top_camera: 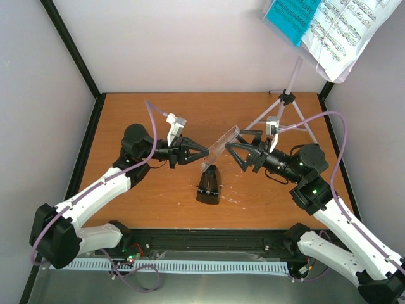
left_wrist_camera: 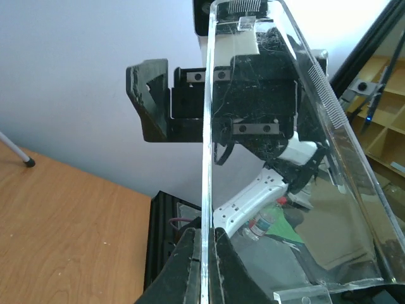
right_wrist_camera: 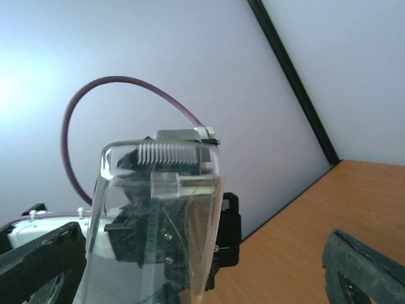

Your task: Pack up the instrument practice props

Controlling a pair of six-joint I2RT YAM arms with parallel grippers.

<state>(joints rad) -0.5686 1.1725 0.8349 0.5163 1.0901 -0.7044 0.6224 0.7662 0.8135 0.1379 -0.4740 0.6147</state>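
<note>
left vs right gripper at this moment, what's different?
Left gripper is shut, pinching the edge of the clear cover; right gripper is open, jaws wide, gripping nothing. Left gripper reaches in from the cover's left, right gripper from its right. Shared: both face each other above the table, near the black metronome.

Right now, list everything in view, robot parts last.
metronome: one, black, on the table, near centre
clear cover: one, transparent, in the air over the metronome
music stand: one, silver tripod, far right corner
folder: one, teal, on the stand's desk
sheet music: count unclear, white printed, beside the folder
table: one, brown wood, under everything
left claw: one, black, shut on the clear cover's edge
right claw: one, black, open at the cover's other side
cables: two, purple, looping behind each claw
</note>
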